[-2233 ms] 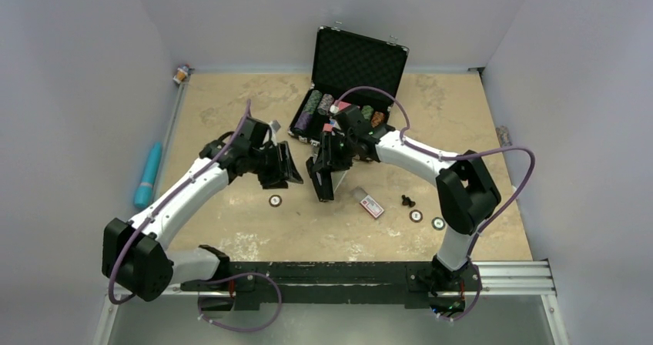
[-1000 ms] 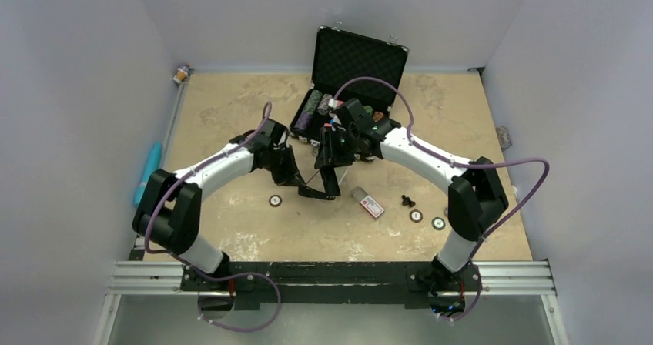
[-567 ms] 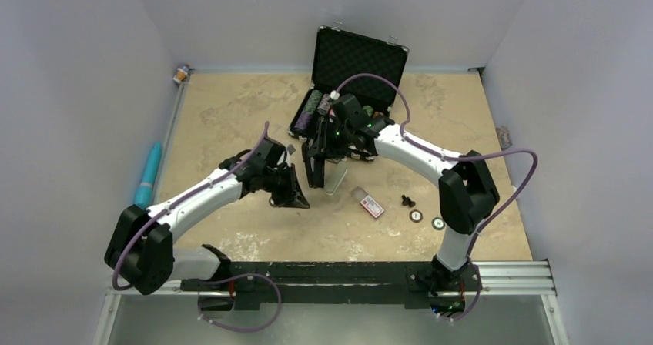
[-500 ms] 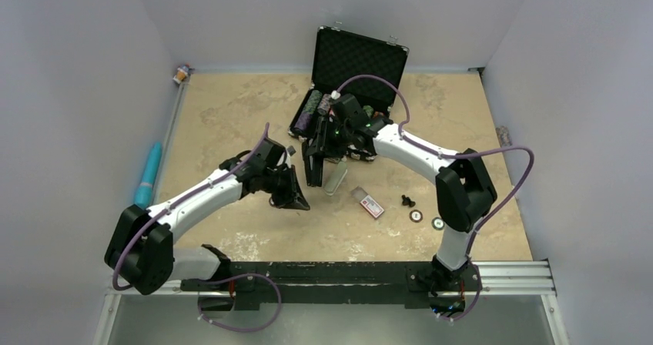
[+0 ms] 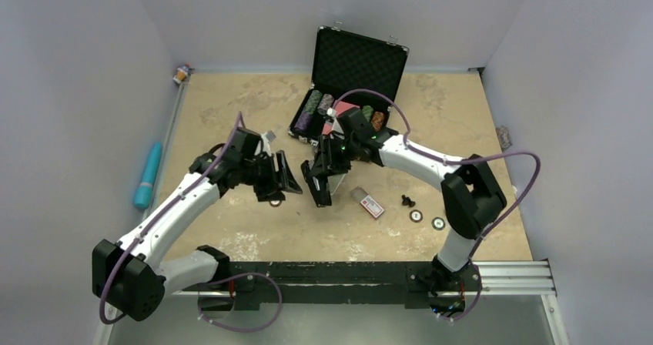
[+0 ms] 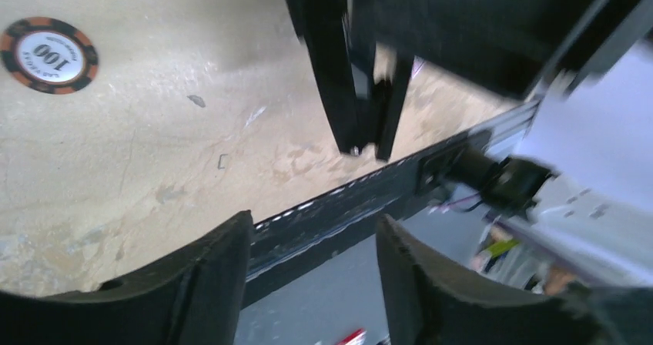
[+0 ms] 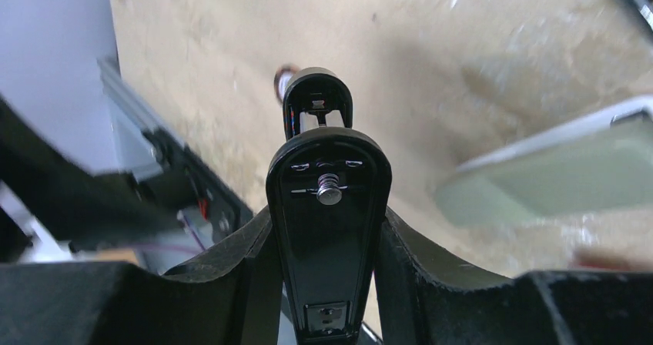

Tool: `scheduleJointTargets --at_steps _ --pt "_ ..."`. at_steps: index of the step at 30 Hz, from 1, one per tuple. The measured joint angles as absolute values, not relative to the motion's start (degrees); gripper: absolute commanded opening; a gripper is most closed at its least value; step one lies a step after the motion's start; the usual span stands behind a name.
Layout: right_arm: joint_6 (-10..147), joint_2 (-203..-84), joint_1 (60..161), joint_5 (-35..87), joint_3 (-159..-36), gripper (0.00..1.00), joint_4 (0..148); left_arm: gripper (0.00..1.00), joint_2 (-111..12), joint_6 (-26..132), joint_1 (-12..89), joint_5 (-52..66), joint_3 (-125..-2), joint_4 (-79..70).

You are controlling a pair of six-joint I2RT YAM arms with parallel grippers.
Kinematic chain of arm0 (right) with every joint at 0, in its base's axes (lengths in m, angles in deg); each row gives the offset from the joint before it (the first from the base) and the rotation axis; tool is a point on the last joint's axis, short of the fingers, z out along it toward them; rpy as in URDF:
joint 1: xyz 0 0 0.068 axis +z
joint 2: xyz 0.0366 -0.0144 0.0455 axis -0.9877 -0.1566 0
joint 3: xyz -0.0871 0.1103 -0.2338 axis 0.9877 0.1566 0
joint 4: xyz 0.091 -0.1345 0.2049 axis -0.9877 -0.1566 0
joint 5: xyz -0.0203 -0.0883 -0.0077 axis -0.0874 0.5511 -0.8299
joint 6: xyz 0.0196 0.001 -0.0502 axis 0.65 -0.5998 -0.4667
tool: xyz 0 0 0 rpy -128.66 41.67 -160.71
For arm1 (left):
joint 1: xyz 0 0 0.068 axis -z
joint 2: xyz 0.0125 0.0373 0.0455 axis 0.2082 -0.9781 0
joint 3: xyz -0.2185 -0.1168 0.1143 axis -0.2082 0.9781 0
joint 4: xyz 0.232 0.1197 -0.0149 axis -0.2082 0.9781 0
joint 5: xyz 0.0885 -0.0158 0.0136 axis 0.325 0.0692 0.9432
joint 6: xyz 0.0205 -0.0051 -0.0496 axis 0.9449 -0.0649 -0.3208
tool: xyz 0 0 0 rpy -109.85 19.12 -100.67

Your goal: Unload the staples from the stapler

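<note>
There is one big tan table point(image 5: 231, 106). Two white robot arms reach over it, the left arm point(image 5: 181, 202) and the right arm point(image 5: 427, 160).

One black case point(image 5: 358, 64) stands open at the far side. Rows of round chips sit inside it, too small to count.

One long blue tube point(image 5: 148, 175) lies past the left edge of the table.

One pale green bar point(image 7: 554, 175) lies flat on the table, just beside the right gripper point(image 5: 321, 179).

There is one stapler point(image 7: 329, 183). It is black and slim. It is up in the air over the middle of the table, in front of the case. The right gripper has its two fingers squeezed on the stapler's sides and holds it tight. In the left wrist view the stapler looks like two thin black strips close together, pointing down at the table.

The left gripper point(image 6: 312, 279) is just beside the stapler but does not touch it. Its two fingers point(image 6: 204, 283) are spread apart, and nothing is between them.

One small box point(image 5: 372, 205) with a red and white label lies on the table near the right gripper.

Three loose chips lie on the table. One chip point(image 6: 50, 55) says 100 and is by the left gripper. The other two point(image 5: 416, 216) are close together near the right arm.

One tiny black bit point(image 5: 407, 201) lies between the box and those two chips.
</note>
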State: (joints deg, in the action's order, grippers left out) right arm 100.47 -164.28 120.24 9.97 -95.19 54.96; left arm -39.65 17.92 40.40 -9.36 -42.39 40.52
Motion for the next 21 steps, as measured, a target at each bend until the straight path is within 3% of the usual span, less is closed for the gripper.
scheduleJointTargets --at_steps 3,9,15,21 --pt "95.7 -158.6 120.2 6.9 -91.0 0.0 54.0 0.86 -37.8 20.7 35.3 -9.8 -44.5 41.6" --pt "91.3 -146.7 120.3 -1.1 -87.2 0.0 55.4 0.93 -36.6 23.8 32.6 -18.2 -45.0 36.3" --pt "90.9 -140.6 120.3 -11.4 -86.1 0.0 60.0 0.87 -34.0 19.7 31.8 -29.2 -41.0 19.9" --pt "92.4 -138.6 120.3 -19.3 -85.1 0.0 65.9 0.72 -32.1 14.6 30.4 -37.8 -40.6 6.6"
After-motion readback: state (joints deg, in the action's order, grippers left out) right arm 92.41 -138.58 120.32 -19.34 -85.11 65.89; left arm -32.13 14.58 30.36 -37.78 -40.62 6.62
